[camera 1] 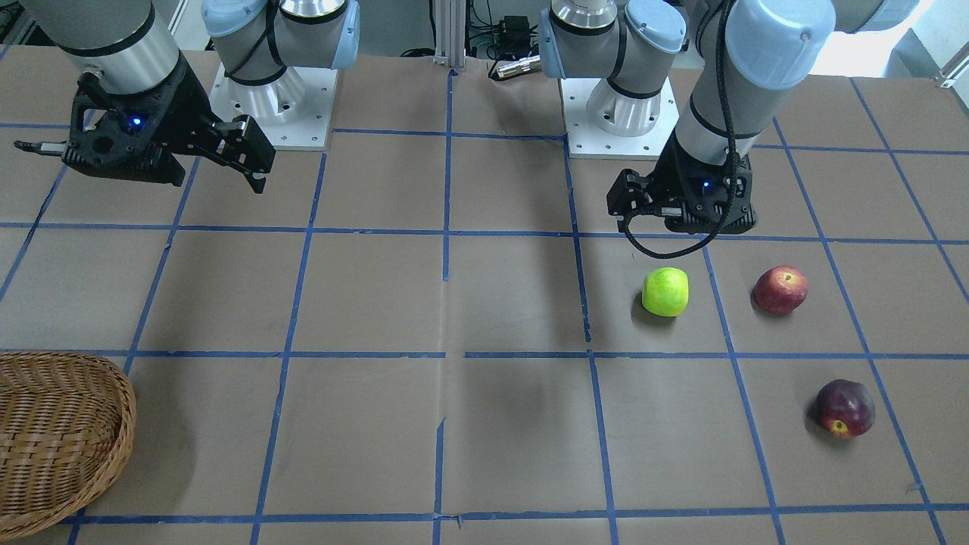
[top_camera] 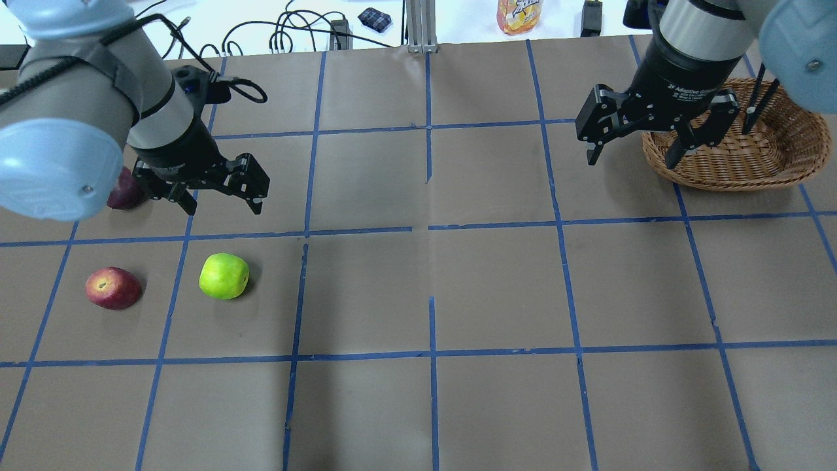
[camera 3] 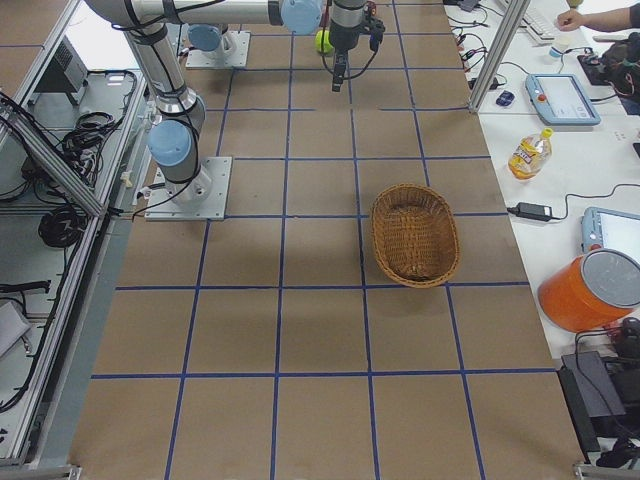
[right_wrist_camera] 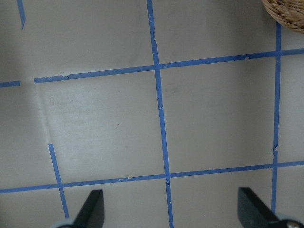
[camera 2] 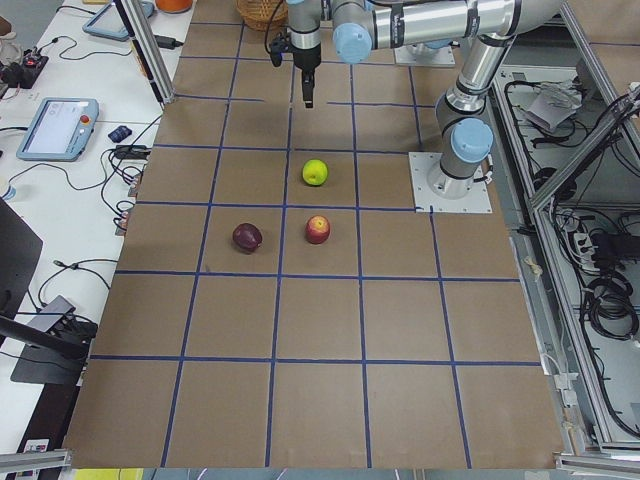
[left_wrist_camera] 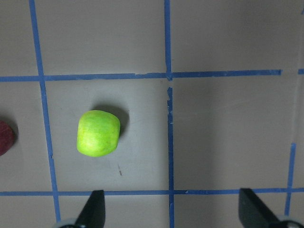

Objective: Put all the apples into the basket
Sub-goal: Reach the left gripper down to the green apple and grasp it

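Green apple (top_camera: 223, 276), red apple (top_camera: 112, 288), maroon apple (camera 1: 845, 408): I see all three on tabletop (top_camera: 497, 288), robot's left half, apart from each other, none in basket (top_camera: 739, 173). Basket sits well apart on right half, near far edge. Left end effector (top_camera: 223, 210) hangs near green apple, fingers spread, empty. Right end effector (top_camera: 630, 161) high above tabletop, well short of basket, fingers spread, empty. Tabletop: brown sheet, blue tape grid (top_camera: 431, 229). Past far edge, white bench: tablet (camera 3: 565, 98), bottle (camera 3: 528, 153), orange container (camera 3: 592, 292), cables (top_camera: 288, 33).
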Robot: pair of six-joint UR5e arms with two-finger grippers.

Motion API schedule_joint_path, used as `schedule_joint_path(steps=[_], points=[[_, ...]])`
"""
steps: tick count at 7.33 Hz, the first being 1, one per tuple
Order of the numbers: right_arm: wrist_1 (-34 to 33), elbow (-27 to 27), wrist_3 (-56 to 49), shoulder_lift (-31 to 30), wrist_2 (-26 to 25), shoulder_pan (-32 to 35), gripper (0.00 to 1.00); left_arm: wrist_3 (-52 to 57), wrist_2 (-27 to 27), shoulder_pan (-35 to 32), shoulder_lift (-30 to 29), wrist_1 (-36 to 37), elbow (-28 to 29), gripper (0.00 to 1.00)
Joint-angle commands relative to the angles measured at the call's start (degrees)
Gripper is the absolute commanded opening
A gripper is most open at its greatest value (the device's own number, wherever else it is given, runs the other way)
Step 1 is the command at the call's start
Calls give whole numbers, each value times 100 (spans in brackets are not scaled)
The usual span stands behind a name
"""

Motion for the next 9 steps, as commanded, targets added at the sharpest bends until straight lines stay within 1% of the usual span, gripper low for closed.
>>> schedule_joint_path(steps=[1,2,3,4,6,8,9], points=[[-63,17,-2,-3,-9,-5,100,389,426,173,43,1522,-1260,100],[-63,17,-2,-3,-9,3,100,608,445,251,17,2080,-1726,100],[-63,17,-2,-3,-9,3,100,706,437,339,-175,2990,-2123,100],[-63,17,-2,6,-9,-5,100,725,402,575,-281,3295,-2266,100],[-63,25,-11,6,-17,-5,100,979,428,787,-640,3368,-2285,100],[-63,34,-54,6,-26,-5,100,936,341,788,-826,3456,-2294,100],[-63,52,-46,6,-26,-5,100,953,366,805,-879,3552,-2259,93]])
